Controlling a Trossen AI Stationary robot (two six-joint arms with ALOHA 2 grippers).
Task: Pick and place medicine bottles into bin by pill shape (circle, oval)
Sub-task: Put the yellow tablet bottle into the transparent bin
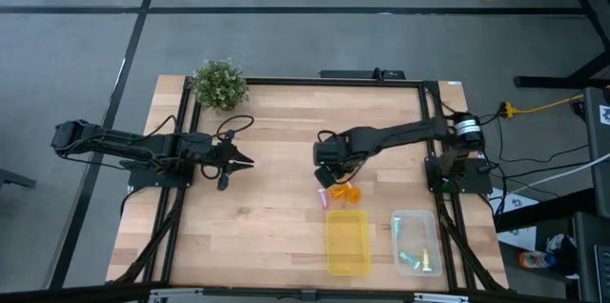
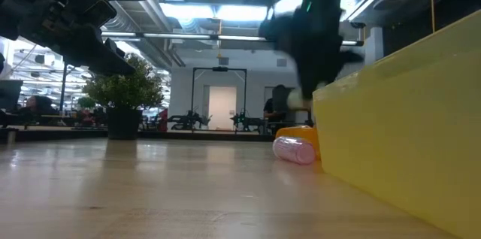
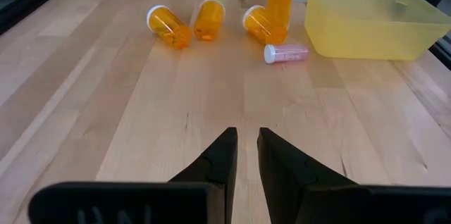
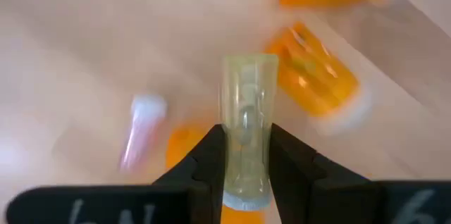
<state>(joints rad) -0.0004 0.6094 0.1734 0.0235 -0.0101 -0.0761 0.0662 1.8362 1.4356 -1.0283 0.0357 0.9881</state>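
a: state of the right pincer (image 4: 245, 155)?

b: closed on a pale vial (image 4: 246, 129). in the right wrist view the vial sits between the two dark fingers with its long axis running straight out along them, free end forward. which cap colour it has cannot be told.

a: where is that in the high view?

b: centre of the frame, right pincer (image 1: 327, 162) just above the loose bottles (image 1: 341, 192) lying on the counter (image 1: 276, 217). the low view shows the arm above a pink bottle (image 2: 294, 149) and an orange one beside the yellow bin.

a: which way do the bins lie from the pincer?

b: toward the lower right of the high view. the yellow bin (image 1: 347, 241) is nearer, almost directly below the pincer in frame; the clear bin (image 1: 428, 229) is further right and already holds some vials. judgement: the carry is short either way, and the pill shape inside decides which bin; that shape is not legible here.

a: the left pincer?

b: left pincer (image 1: 242, 161) waits at centre left, fingers slightly apart and empty, well apart from the bottles. its wrist view shows four orange bottles and the pink one ahead of its tips (image 3: 243, 155). the right arm is plainly the nearer one.
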